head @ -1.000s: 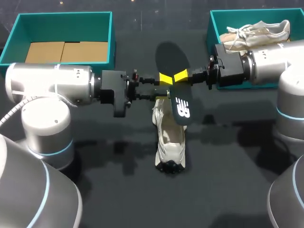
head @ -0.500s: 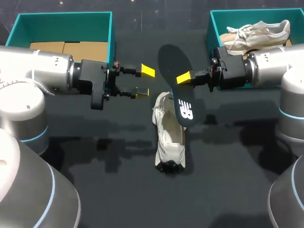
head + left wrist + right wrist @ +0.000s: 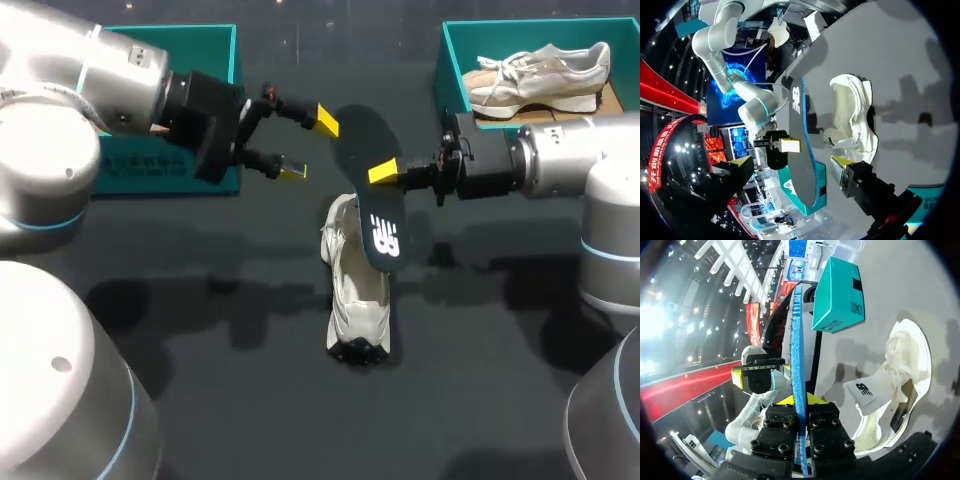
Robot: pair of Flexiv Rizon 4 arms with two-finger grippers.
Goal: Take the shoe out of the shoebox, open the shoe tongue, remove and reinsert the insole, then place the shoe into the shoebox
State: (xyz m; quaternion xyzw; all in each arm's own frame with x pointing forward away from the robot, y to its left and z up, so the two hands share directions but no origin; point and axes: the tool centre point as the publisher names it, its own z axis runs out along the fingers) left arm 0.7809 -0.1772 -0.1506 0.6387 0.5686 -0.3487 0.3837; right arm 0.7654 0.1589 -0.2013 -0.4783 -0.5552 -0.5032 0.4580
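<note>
A white shoe [image 3: 355, 290] lies on the dark table, toe toward the back. Over its toe end hangs the dark insole [image 3: 375, 200], tilted, with my right gripper [image 3: 385, 172] shut on its edge. My left gripper [image 3: 310, 146] stands open to the insole's left, apart from it. In the left wrist view the insole [image 3: 800, 150] shows its dark face with the logo ahead of the open left gripper [image 3: 790, 162], the shoe [image 3: 855, 117] beyond it. In the right wrist view the right gripper [image 3: 799, 400] clamps the insole's blue edge [image 3: 797, 350], beside the shoe [image 3: 895, 385].
A teal shoebox [image 3: 236, 60] with a cardboard bottom stands at the back left, partly behind my left arm. A second teal shoebox [image 3: 445, 60] at the back right holds another white shoe [image 3: 540, 65].
My left gripper opened, let go of the insole and drew back to the left and toward the far side. The right gripper kept the insole, which stayed about where it was over the shoe.
</note>
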